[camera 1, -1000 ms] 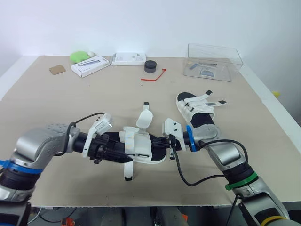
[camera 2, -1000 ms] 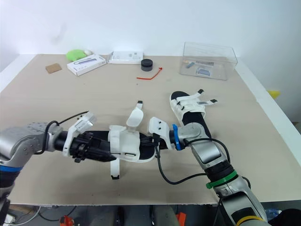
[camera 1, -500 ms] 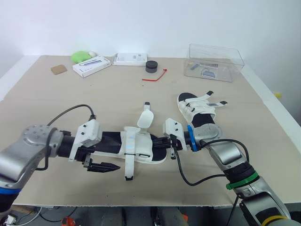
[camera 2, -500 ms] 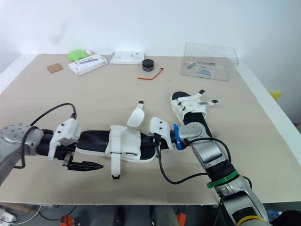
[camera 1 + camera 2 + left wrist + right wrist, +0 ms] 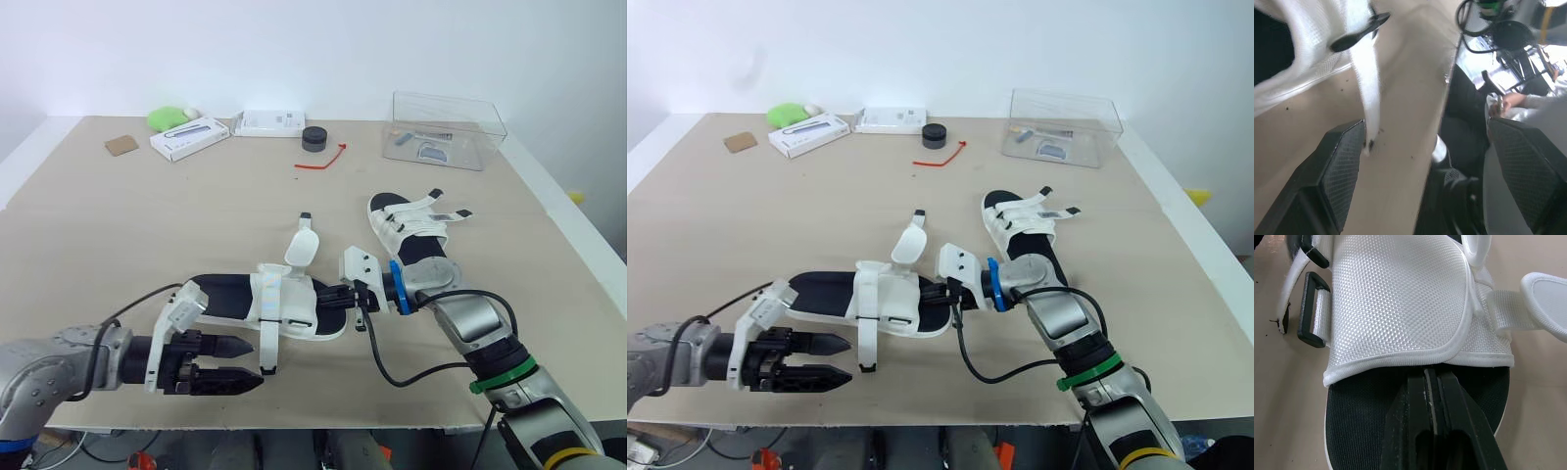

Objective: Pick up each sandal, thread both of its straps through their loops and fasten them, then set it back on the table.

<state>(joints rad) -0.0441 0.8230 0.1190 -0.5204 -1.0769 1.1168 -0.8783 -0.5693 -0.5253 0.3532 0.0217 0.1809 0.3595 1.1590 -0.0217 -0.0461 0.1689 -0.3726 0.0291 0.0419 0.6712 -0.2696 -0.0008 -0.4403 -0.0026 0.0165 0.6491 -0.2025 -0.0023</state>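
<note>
A white sandal with a black insole [image 5: 227, 297] lies near the table's front. One loose strap [image 5: 267, 349] trails from it toward the front edge, and another strap [image 5: 302, 250] stands up. My right gripper [image 5: 340, 297] is shut on the sandal's end; its black fingers [image 5: 1432, 401] press together over the insole below the white upper [image 5: 1400, 298]. My left gripper [image 5: 251, 364] hovers open just in front of the sandal, beside the trailing strap [image 5: 1365, 83], apart from it. The second sandal [image 5: 416, 235] lies behind my right arm.
At the back stand a clear plastic box [image 5: 446, 127], two white boxes [image 5: 189, 137] [image 5: 269, 121], a black round object [image 5: 313, 138], a red tie [image 5: 321, 160], a green object [image 5: 167, 117] and a brown card [image 5: 120, 145]. The table's front edge [image 5: 294, 428] runs just below my left gripper.
My left gripper has let go of the sandal and pulled back toward the front edge, with its fingers now apart. The sandal and right gripper have stayed in place.
</note>
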